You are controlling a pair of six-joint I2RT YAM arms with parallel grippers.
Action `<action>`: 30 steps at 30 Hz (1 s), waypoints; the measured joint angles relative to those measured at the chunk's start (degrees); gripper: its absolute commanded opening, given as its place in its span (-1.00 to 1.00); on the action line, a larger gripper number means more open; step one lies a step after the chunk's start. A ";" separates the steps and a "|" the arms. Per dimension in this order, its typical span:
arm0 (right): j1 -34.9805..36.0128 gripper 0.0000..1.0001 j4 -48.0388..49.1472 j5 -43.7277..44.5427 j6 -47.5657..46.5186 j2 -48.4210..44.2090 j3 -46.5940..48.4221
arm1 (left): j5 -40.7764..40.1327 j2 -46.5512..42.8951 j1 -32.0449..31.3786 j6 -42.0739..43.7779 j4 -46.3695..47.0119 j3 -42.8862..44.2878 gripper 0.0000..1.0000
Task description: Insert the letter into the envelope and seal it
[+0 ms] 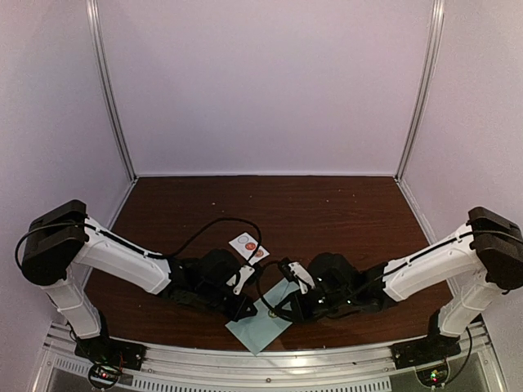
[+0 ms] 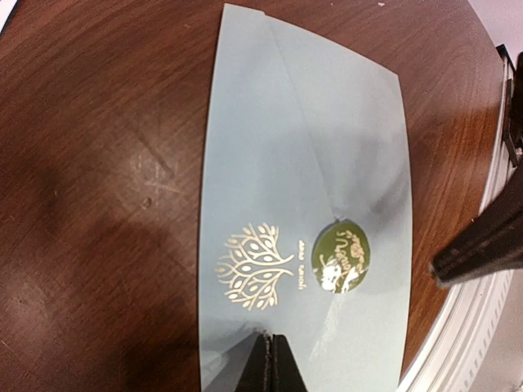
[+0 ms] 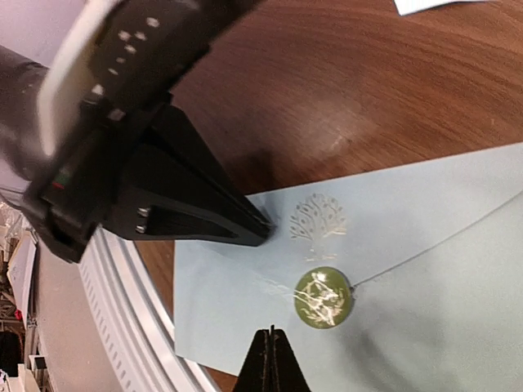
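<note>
The light blue envelope (image 1: 263, 327) (image 2: 302, 171) (image 3: 417, 269) lies flat at the table's near edge, one corner over the rail. Its pointed flap is folded down, and a round green sticker (image 2: 341, 257) (image 3: 324, 297) sits on the flap's tip beside a gold tree print (image 2: 252, 265). My left gripper (image 1: 248, 313) (image 2: 271, 339) is shut, its tip on the envelope just below the tree. My right gripper (image 1: 283, 310) (image 3: 271, 333) is shut too, its tip close over the envelope beside the sticker. The letter is hidden from every view.
A small white strip with red round stickers (image 1: 248, 245) lies behind the arms on the brown table (image 1: 327, 212). The metal rail (image 1: 270, 359) (image 3: 131, 327) runs along the near edge under the envelope's corner. White walls enclose the table.
</note>
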 measured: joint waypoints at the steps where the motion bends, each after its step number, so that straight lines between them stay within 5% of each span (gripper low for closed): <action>1: 0.04 -1.00 -0.07 -0.44 -0.04 -0.46 0.52 | -0.02 0.00 0.00 0.00 0.00 0.00 -1.00; 30: -2.40 -1.00 -1.99 1.44 2.23 10.03 6.82 | -0.20 0.00 0.00 0.00 -0.02 0.02 -1.00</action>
